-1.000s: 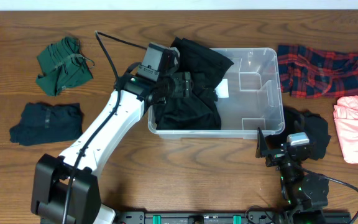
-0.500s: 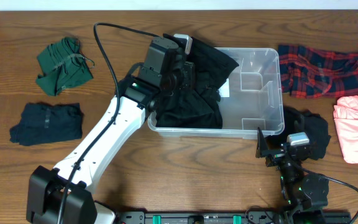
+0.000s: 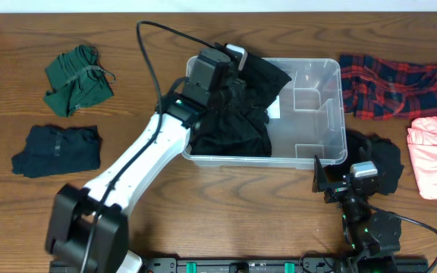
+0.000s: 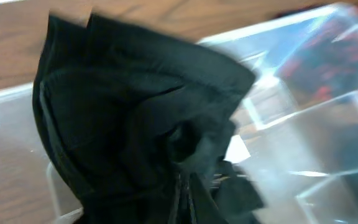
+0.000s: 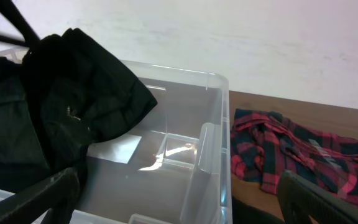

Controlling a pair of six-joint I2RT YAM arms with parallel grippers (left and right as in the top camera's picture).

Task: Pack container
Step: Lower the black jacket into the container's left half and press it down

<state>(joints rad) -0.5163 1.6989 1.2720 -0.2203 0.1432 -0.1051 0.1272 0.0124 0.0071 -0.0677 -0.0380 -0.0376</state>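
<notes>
The container [image 3: 309, 114], a clear plastic bin with a white label [image 3: 273, 108] on its base, stands at the table's middle. A black garment [image 3: 234, 129] fills its left half and drapes over the back left rim. My left gripper [image 3: 237, 91] reaches into the bin from the left. In the left wrist view its fingers [image 4: 184, 199] are pressed together with the black garment [image 4: 135, 106] bunched around them. My right gripper [image 3: 328, 182] is held open above the table in front of the bin's right corner, facing the container [image 5: 210, 155] with nothing between its fingers [image 5: 328, 199].
A green garment [image 3: 78, 70] and a dark navy one [image 3: 55, 149] lie at the left. At the right lie a red plaid shirt [image 3: 393, 85], a pink garment [image 3: 435, 155] and a black cloth [image 3: 381, 163] beside the right arm.
My left gripper has shut in the black garment and moved toward the back right. The cloth has bunched up further over the bin's middle. The right arm has not moved.
</notes>
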